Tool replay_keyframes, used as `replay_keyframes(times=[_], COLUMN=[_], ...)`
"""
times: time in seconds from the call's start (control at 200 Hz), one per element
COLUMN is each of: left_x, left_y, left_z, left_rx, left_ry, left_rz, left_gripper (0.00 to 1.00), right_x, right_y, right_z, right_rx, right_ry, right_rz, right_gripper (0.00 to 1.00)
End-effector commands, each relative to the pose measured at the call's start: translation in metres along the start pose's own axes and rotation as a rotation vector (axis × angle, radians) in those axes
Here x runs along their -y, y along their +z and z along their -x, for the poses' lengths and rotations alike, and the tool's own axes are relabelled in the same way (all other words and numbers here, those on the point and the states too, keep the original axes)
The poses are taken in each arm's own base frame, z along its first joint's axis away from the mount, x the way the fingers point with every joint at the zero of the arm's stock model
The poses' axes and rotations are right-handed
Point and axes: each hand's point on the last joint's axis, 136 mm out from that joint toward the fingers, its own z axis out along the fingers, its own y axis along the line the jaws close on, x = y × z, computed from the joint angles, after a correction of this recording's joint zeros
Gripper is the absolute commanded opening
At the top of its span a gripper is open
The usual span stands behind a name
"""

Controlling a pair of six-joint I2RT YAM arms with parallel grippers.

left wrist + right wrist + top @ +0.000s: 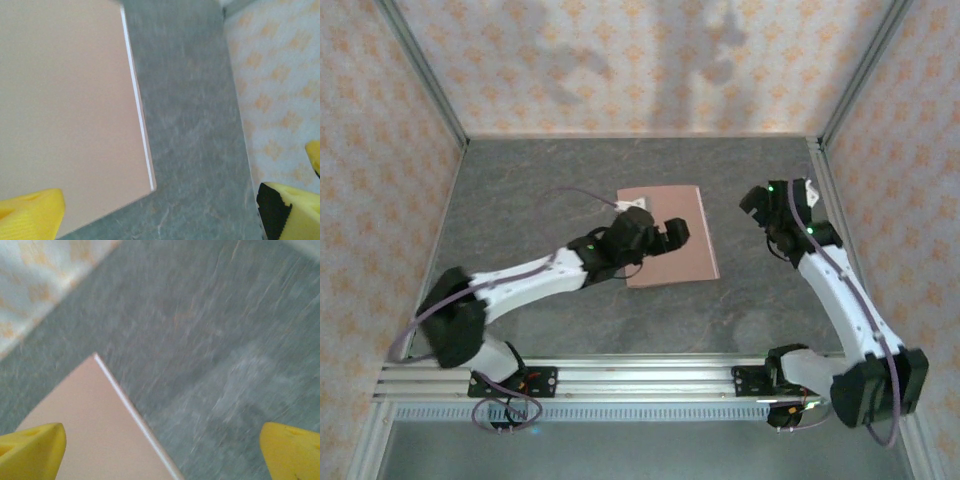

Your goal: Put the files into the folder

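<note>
Closed folder (pixel 688 255) lies flat at the worktop (pixel 520 190) centre; a thin white line, possibly the files (pixel 141 120), runs along its edge; left gripper (pixel 673 234) is above it, fingers spread, empty; right gripper (pixel 758 205) is near the right edge, likewise released.

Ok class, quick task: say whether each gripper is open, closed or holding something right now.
Left gripper: open, holding nothing, over the folder.
Right gripper: open, holding nothing.

Grey stone-look tabletop (pixel 520 190) boxed in by pale walls (pixel 640 60) with orange floral pattern
</note>
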Motion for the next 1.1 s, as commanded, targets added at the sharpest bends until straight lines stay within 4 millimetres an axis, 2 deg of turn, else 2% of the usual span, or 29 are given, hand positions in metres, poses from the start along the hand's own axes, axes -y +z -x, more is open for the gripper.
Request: replay_keyframes(times=[0.0, 0.05, 0.125, 0.15, 0.18, 0.24, 0.275, 0.38, 0.465, 0.565, 0.6, 0.736, 0.906, 0.981, 1.096], left_x=[-0.074, -0.096, -0.129, -0.140, -0.151, -0.161, -0.170, -0.218, -0.250, -0.259, -0.261, -0.292, -0.318, -0.316, -0.315], left_y=[-0.057, -0.088, -0.140, -0.154, -0.161, -0.155, -0.153, -0.161, -0.157, -0.160, -0.158, -0.148, -0.131, -0.119, -0.110], left_z=[0.044, 0.064, 0.090, 0.095, 0.098, 0.097, 0.094, 0.091, 0.088, 0.102, 0.107, 0.117, 0.121, 0.125, 0.134], left_rx=[0.201, 0.299, 0.474, 0.518, 0.544, 0.528, 0.522, 0.513, 0.476, 0.528, 0.547, 0.559, 0.589, 0.582, 0.599], left_ry=[0.169, 0.217, 0.256, 0.267, 0.319, 0.497, 0.544, 0.529, 0.526, 0.494, 0.497, 0.433, 0.390, 0.420, 0.454], left_rz=[0.387, 0.523, 0.725, 0.778, 0.815, 0.818, 0.813, 0.909, 0.935, 0.908, 0.900, 0.920, 0.907, 0.881, 0.878], left_gripper=[1.00, 1.00, 1.00, 1.00, 1.00, 1.00, 1.00, 1.00, 1.00, 1.00, 1.00, 1.00, 1.00, 1.00, 1.00], right_x=[0.041, 0.047, 0.038, 0.037, 0.041, 0.048, 0.051, 0.054, 0.055, 0.055, 0.048, 0.041, 0.053, 0.054, 0.052], right_y=[-0.022, -0.026, -0.015, -0.011, -0.005, 0.006, 0.013, 0.038, 0.055, 0.076, 0.080, 0.096, 0.111, 0.121, 0.127], right_z=[0.028, 0.033, 0.027, 0.023, 0.018, 0.008, 0.002, -0.016, -0.025, -0.033, -0.032, -0.028, -0.027, -0.037, -0.040], right_rx=[0.229, 0.304, 0.407, 0.439, 0.474, 0.512, 0.517, 0.476, 0.476, 0.473, 0.477, 0.463, 0.484, 0.468, 0.432], right_ry=[-0.058, -0.070, -0.191, -0.224, -0.246, -0.309, -0.321, -0.359, -0.379, -0.392, -0.405, -0.479, -0.438, -0.454, -0.468], right_rz=[-0.149, -0.133, -0.015, 0.016, 0.026, 0.023, 0.026, 0.034, 0.035, 0.045, 0.065, 0.041, 0.078, 0.098, 0.095], right_gripper=[0.99, 0.99, 0.99, 0.99, 0.99, 0.99, 0.99, 0.99, 0.99, 0.99, 1.00, 1.00, 1.00, 0.99, 1.00])
